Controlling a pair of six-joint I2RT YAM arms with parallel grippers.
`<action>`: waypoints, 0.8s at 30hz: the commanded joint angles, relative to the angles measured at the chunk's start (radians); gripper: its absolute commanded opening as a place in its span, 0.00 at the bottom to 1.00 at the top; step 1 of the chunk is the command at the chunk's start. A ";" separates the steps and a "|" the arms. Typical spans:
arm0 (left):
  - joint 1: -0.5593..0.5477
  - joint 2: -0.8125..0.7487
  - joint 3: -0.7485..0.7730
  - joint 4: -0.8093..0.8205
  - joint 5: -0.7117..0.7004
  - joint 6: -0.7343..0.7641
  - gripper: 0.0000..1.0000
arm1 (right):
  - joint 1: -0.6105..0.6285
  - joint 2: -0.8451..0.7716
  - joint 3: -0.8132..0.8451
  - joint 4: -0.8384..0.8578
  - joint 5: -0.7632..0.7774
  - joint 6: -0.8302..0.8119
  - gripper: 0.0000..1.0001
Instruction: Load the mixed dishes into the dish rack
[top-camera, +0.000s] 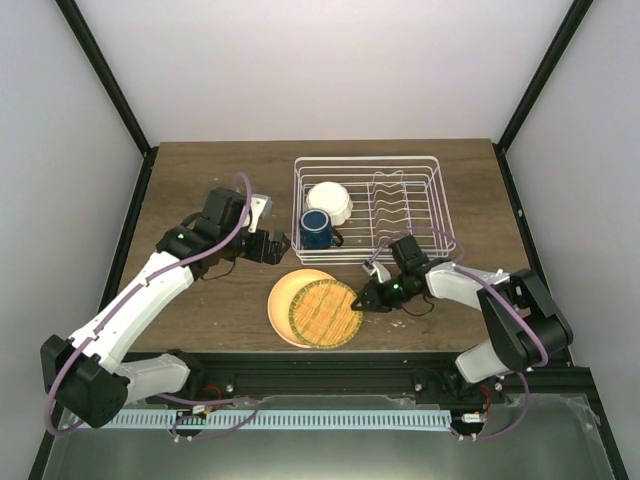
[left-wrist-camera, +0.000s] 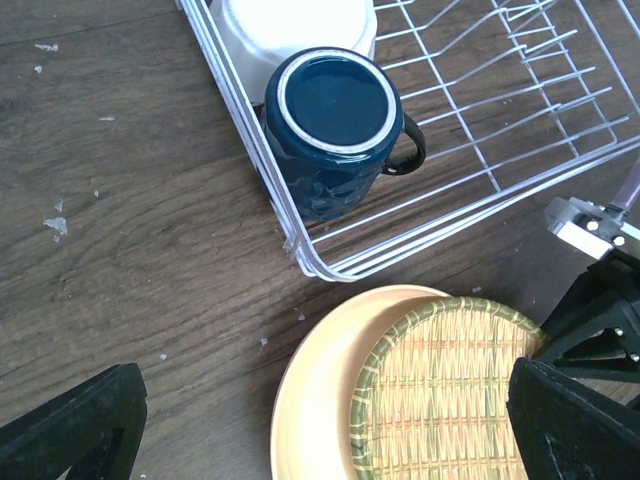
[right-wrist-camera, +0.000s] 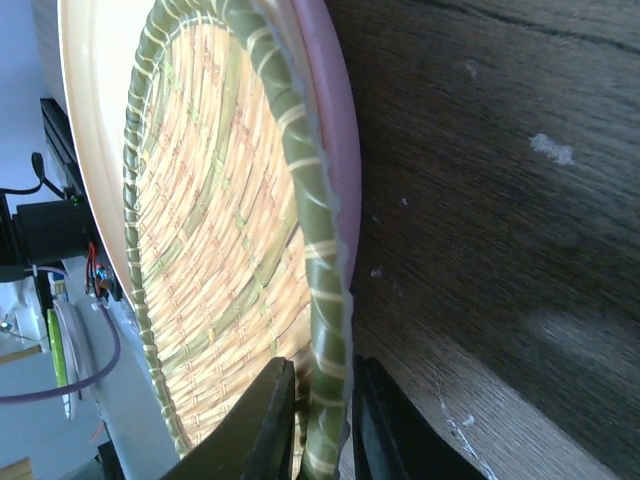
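Right wrist cam: right claw (right-wrist-camera: 322, 420) is pinching the woven-look tan plate (right-wrist-camera: 220, 250) by its rim. It lies on the orange plate (top-camera: 285, 300) on the tabletop (top-camera: 200, 170), just in front of the dish rack (top-camera: 420, 170). Mug (top-camera: 316, 228) and bowl (top-camera: 330, 202) sit inside. Left claw (top-camera: 272, 246) gapes wide.

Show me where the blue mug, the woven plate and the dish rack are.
blue mug (left-wrist-camera: 335, 105), left wrist view, on its upturned base.
woven plate (top-camera: 325, 312), top view, on the middle of its weave.
dish rack (top-camera: 367, 158), top view, on its far rim wire.

Green-edged tan woven disc (top-camera: 326, 312), orange plate (top-camera: 282, 298), blue mug (top-camera: 315, 228).
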 joint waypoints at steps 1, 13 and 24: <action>0.010 -0.012 -0.019 0.017 0.015 0.008 1.00 | 0.008 -0.028 0.037 -0.053 0.036 -0.012 0.16; 0.016 0.001 -0.035 0.048 0.024 0.013 1.00 | 0.007 -0.157 0.164 -0.305 0.136 -0.029 0.07; 0.025 0.043 -0.036 0.090 0.043 0.026 1.00 | 0.007 -0.195 0.345 -0.560 0.199 -0.050 0.03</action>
